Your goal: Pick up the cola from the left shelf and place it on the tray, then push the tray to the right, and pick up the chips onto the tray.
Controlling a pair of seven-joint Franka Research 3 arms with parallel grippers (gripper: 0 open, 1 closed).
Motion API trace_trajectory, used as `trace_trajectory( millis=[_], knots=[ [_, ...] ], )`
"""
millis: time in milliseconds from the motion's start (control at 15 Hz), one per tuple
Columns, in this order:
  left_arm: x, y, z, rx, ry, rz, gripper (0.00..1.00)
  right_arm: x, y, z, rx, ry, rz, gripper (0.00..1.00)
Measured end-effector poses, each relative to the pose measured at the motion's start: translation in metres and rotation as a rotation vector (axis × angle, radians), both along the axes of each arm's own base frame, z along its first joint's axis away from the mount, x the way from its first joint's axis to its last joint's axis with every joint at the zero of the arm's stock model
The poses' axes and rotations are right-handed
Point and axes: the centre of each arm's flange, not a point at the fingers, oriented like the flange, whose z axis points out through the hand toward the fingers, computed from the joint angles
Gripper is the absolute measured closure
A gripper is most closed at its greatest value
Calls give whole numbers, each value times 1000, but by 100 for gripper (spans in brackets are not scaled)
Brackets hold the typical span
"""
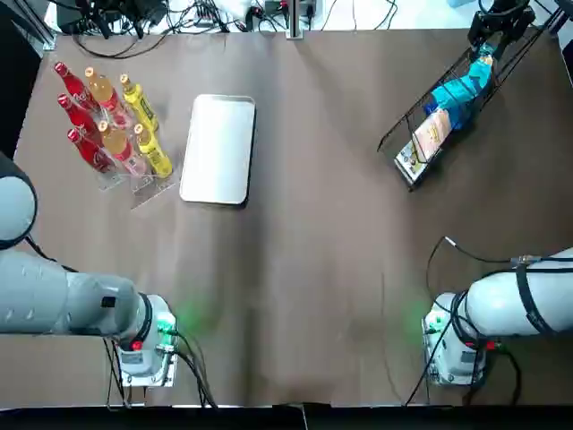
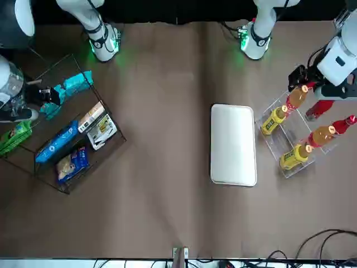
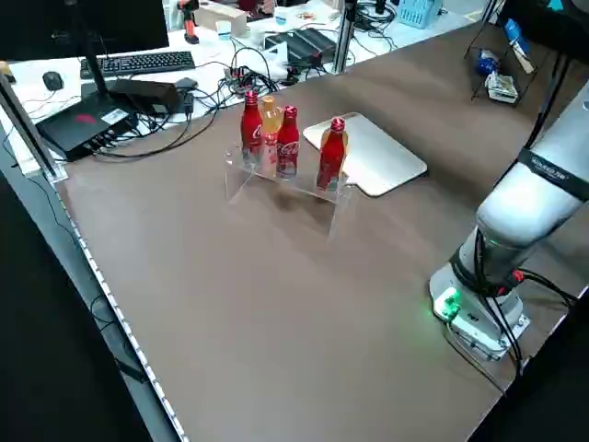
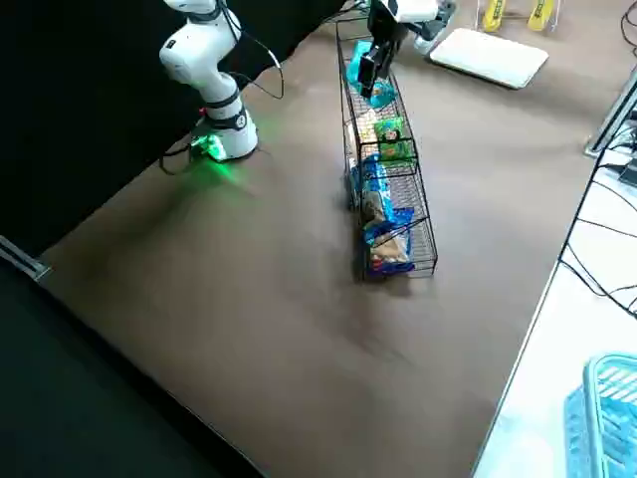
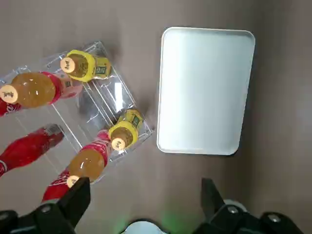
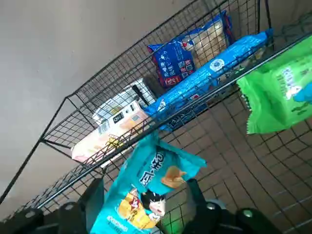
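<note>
tabletop (image 1: 304, 269) is covered in plain brown sheeting, flat and uncluttered through the middle; both arm bases (image 1: 148, 345) stand at the near edge, each showing a green light. clear rack (image 5: 114, 95) stands at the robot's left far side and holds three red cola bottles (image 1: 78, 116) in its outermost row, orange-drink bottles (image 1: 103, 90) in the middle row and yellow bottles (image 1: 143, 107) in the row nearest the tray. white tray (image 1: 219, 148) lies flat just beside the rack, on its inner side, apart from it. left gripper (image 5: 144, 187) hangs above the rack with its fingers spread wide and nothing between them; all three cola bottles sit in the rack. wire basket (image 2: 67, 190) lies at the robot's right far side, tilted on its frame, with a green bag (image 6: 278, 95), blue packs (image 6: 187, 53) and an orange and white pack (image 6: 109, 129) inside. right gripper (image 6: 144, 187) is at the far end of the basket, its fingers open on either side of a teal chips bag (image 1: 461, 90), which hangs at the basket's upper rail; whether the bag touches the wire cannot be told. room beyond the far table edge shows a tangle of black cables (image 1: 152, 22); a white bench there carries a keyboard (image 3: 138, 63) and further cabling, and a blue plastic crate (image 4: 607, 398) sits on the bench
</note>
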Motion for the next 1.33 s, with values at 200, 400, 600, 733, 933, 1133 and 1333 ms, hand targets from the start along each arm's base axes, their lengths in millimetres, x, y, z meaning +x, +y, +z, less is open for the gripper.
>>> trace_trajectory(
  millis=[200, 400, 600, 733, 933, 1133, 1333],
  knots=[
    [1, 4, 0, -1, 0, 3, 0, 2, 1, 9, 1, -21, 1, 14],
    [3, 21, -4, 0, 8, 33, 0, 6, 3, 29, 16, -67, 1, 0],
    [7, 72, -23, -5, 48, 99, 0, 8, 5, 48, 39, -109, 46, 0],
    [7, 106, -43, -17, 79, 79, 0, 8, 6, 56, 52, -123, 84, 0],
    [7, 146, -74, -39, 79, 10, 0, 7, 6, 57, 55, -120, 102, 0],
    [2, 185, -94, -54, 51, -57, 0, 6, 1, 52, 54, -100, 91, 1],
    [-5, 222, -109, -62, 22, -112, 0, 4, -11, 39, 55, -71, 69, 2]
  ],
)
